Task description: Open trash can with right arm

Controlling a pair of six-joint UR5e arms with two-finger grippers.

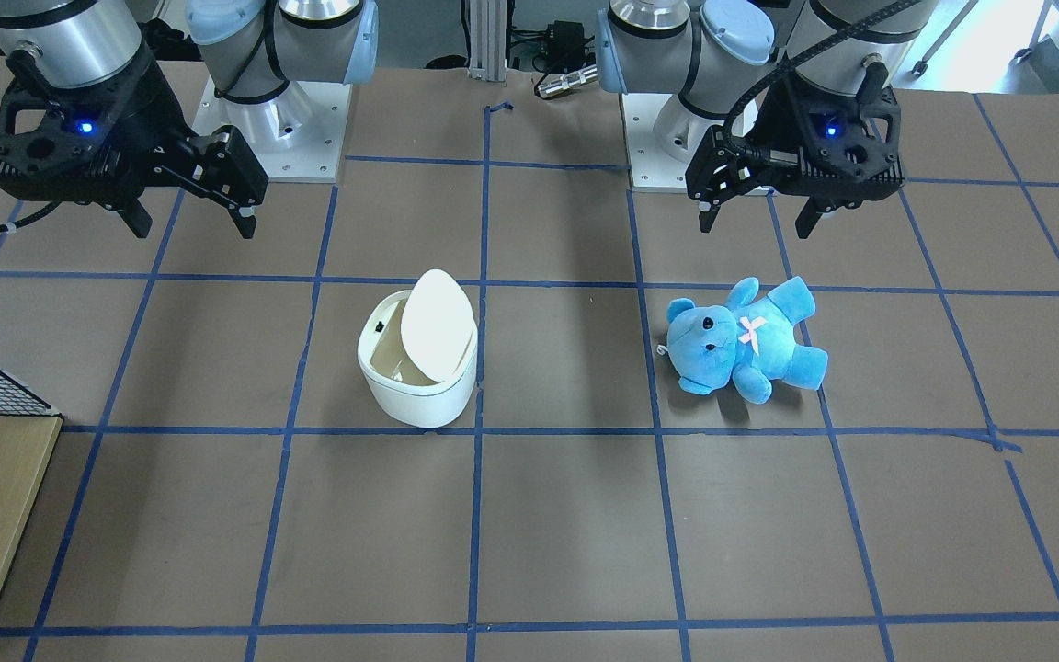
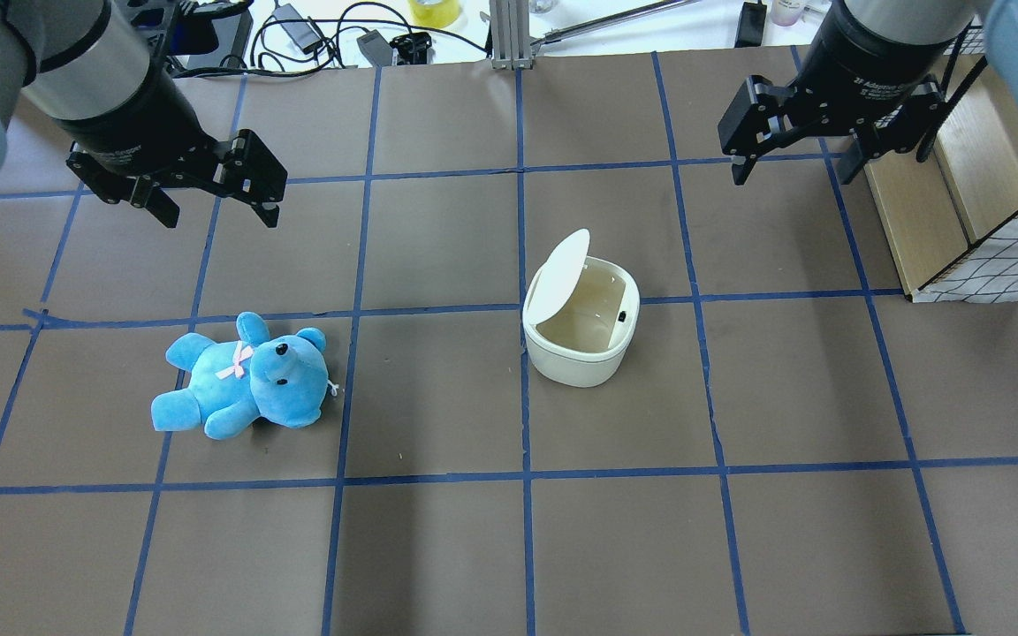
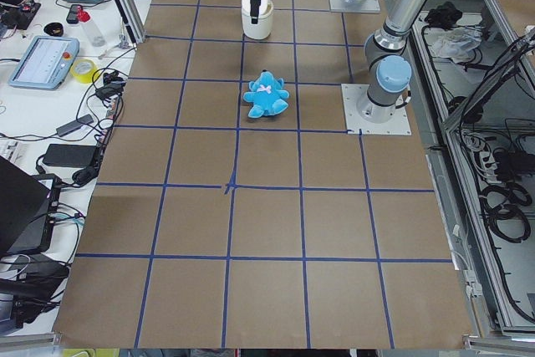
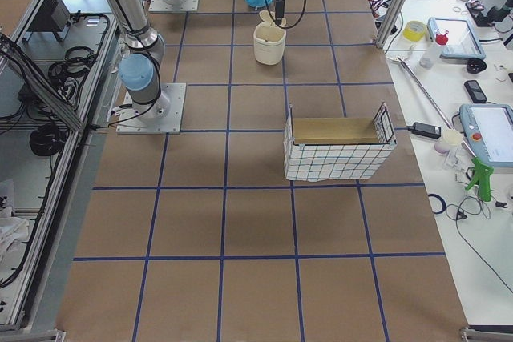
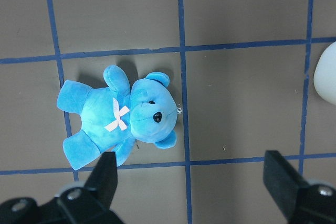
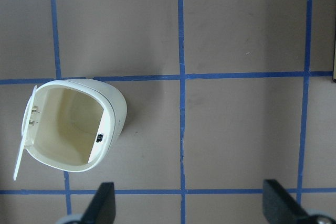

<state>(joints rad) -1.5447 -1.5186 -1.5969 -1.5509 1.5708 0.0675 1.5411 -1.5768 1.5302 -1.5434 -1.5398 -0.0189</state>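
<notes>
Dial: clock directions are read on the front-facing view, with 12 o'clock toward the robot's bases.
Table [image 1: 566, 533]: a brown surface gridded with blue tape, on which all the things are carried.
Wire-sided crate [image 4: 337, 154]: set at the 9 o'clock edge, well apart from the can and not involved in the task.
Trash can [image 1: 415, 391]: stood upright near the middle of the table, at about 4 o'clock from the right gripper [image 1: 191, 221] and well apart from it. It is touched by neither gripper.
Lid [image 1: 438, 322]: swung up on the hinge at the can's 3 o'clock side and tilted nearly upright, so the mouth is uncovered.
Interior [image 6: 65, 121]: tan, and shown fully by the right wrist camera. No contents are seen. A small black catch [image 6: 100, 138] is visible on the wall opposite the hinge.
Teddy [image 1: 741, 340]: blue, laid on its back at 3 o'clock from the can and well apart from it.
Right gripper: held high over the table with its jaws spread apart and nothing between them.
Left gripper [image 1: 755, 221]: held at 12 o'clock from the teddy, its jaws likewise spread apart and empty.
Right arm [image 1: 61, 37]: raised at the 10 o'clock corner, clear of the can.
Progress: the opening is judged complete, since the lid is up and the gripper is clear of it. No step of the task is seen to be left. Whether the lid would hold this position cannot be told.
</notes>
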